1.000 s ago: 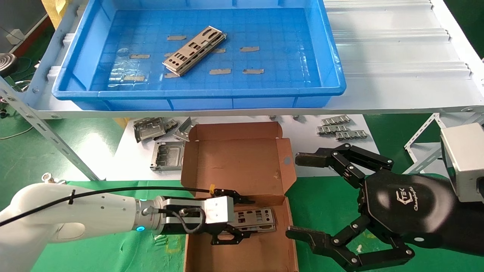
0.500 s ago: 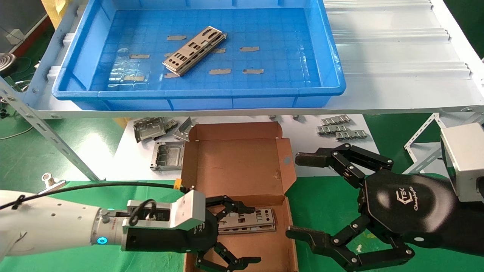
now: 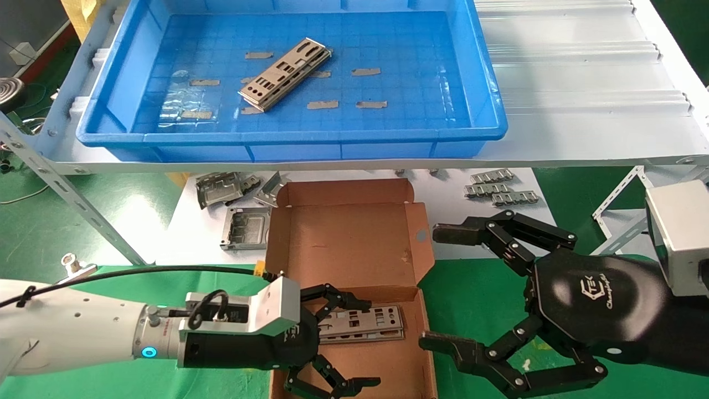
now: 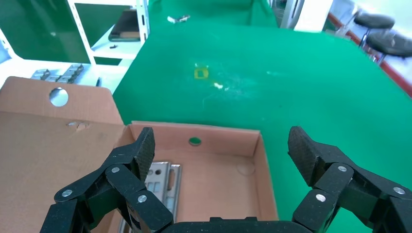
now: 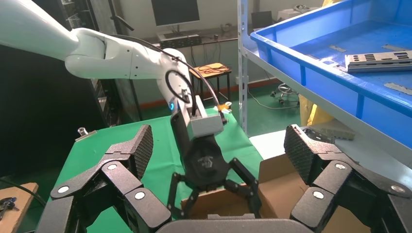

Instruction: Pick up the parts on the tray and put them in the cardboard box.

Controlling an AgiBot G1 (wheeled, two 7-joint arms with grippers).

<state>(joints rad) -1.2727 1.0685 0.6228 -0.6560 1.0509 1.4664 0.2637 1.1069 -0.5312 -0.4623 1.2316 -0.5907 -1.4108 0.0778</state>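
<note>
One part [image 3: 360, 324] in cardboard box [image 3: 349, 238]; another [image 3: 285, 73] on tray [image 3: 476, 83].

Industrial workshop or robot test lab. Green-covered workbench [image 4: 272, 73], slotted metal racking [image 3: 66, 188] carrying a white corrugated sheet [image 3: 581, 83] and a blue plastic tray [image 3: 487, 83]. Loose metal bracket frames [image 3: 243, 227] and ridged strips [image 3: 498, 191] lie beneath. Monitor [image 5: 175, 12] on a desk and stools [image 4: 388, 41] behind.

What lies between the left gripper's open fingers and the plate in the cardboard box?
Nothing: the head view shows the left gripper open above the plate in the cardboard box.
</note>
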